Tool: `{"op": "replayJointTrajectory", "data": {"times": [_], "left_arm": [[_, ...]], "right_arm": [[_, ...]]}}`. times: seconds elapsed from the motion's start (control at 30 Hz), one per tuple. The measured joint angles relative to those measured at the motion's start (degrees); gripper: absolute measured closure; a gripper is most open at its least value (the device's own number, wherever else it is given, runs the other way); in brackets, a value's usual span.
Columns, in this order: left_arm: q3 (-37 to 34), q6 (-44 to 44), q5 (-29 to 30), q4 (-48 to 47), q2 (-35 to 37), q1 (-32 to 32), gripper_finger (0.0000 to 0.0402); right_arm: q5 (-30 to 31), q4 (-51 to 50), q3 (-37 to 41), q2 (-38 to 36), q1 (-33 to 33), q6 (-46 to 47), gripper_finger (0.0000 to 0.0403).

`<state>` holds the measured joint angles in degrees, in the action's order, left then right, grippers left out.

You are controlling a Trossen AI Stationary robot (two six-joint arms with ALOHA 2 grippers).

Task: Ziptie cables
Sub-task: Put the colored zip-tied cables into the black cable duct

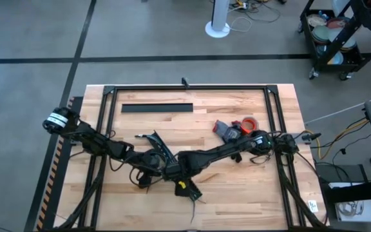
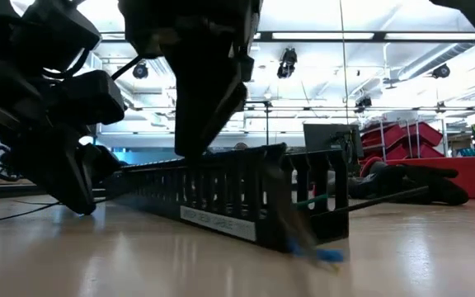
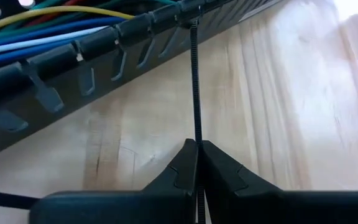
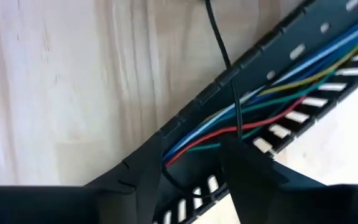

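A black comb-toothed duct [image 1: 160, 149] lies slantwise at the table's middle, with coloured cables [image 3: 36, 34] running along inside it. A thin dark ziptie [image 3: 196, 87] stretches straight from the duct's toothed edge to my left gripper [image 3: 197, 144], which is shut on it. My right gripper [image 4: 193, 146] hovers open over the duct [image 4: 278, 56], one finger on each side of the cables [image 4: 260, 99]. The ziptie [image 4: 225, 56] crosses the duct there and ends by one fingertip. In the low view only my right gripper hangs over the duct [image 2: 237, 190]; my left is low beside it. My left gripper pinches the ziptie's free length [image 3: 197, 134] between its two fingertips. The strip runs along the fingers, not across them. It runs straight and taut to the duct's edge [image 3: 193, 22], clear of the table. My right gripper has the ziptie's end [image 4: 237, 130] at one fingertip [image 4: 232, 146]; I cannot tell whether they touch.
A long flat black strip [image 1: 156, 107] lies near the far edge. A red tape roll [image 1: 248, 122] and a dark tool [image 1: 227, 131] sit at the right. Black frame rails [image 1: 111, 103] border the table.
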<state>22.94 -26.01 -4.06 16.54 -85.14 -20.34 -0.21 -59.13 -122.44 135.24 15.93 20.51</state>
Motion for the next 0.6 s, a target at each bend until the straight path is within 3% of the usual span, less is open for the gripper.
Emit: {"op": "replayJointTrajectory", "data": {"times": [0.33, 0.6], "left_arm": [[-0.1, -1.4, -0.2, 0.4, 0.0, -0.1, 0.0401], [-0.1, -4.7, 0.6, 0.5, 0.0, -0.1, 0.0402]], "right_arm": [[-3.1, 1.2, 0.9, -0.4, 1.3, 7.1, 0.0308], [-7.5, 3.8, 1.0, -0.2, 1.9, 14.9, 0.0311]]}}
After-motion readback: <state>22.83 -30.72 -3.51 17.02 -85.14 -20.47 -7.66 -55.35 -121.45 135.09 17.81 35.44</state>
